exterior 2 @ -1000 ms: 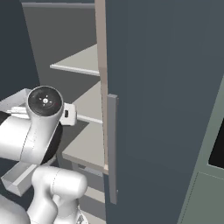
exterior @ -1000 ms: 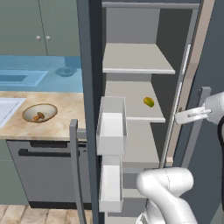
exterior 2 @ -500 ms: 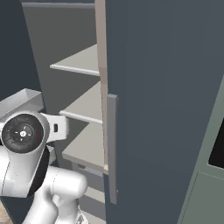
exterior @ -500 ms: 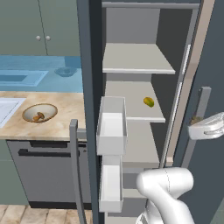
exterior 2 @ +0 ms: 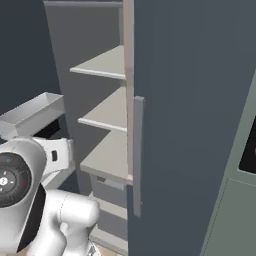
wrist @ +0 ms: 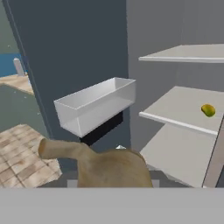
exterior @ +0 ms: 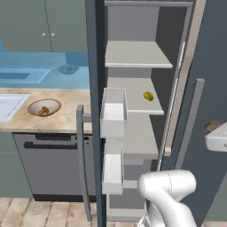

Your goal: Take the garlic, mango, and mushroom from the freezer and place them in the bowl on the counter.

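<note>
My gripper (exterior: pixel 216 134) is at the far right of the left base view, outside the open freezer (exterior: pixel 137 55) and in front of its right door. It is shut on a tan mushroom (wrist: pixel 109 166) with a stubby stem, which hides the fingertips in the hand view. The same mushroom (exterior: pixel 212 127) shows as a brown lump above the white hand. The small yellow-green mango (exterior: pixel 148 95) lies on the middle shelf, also seen as the mango (wrist: pixel 208 110) at the right of the hand view. The bowl (exterior: pixel 32 105) sits on the counter (exterior: pixel 66 120) to the left, with something brownish inside.
White door bins (exterior: pixel 113 113) hang on the freezer's open left door, between the shelves and the counter. A white sink (exterior: pixel 6 106) is at the counter's left, a dark dishwasher front (exterior: pixel 48 164) below it. The right door (exterior: pixel 208 66) with its grey handle stands beside my hand.
The hand with the mushroom has sunk lower and slid to the right edge of the left base view. The arm's elbow has dropped in the right base view. The mango has not moved.
</note>
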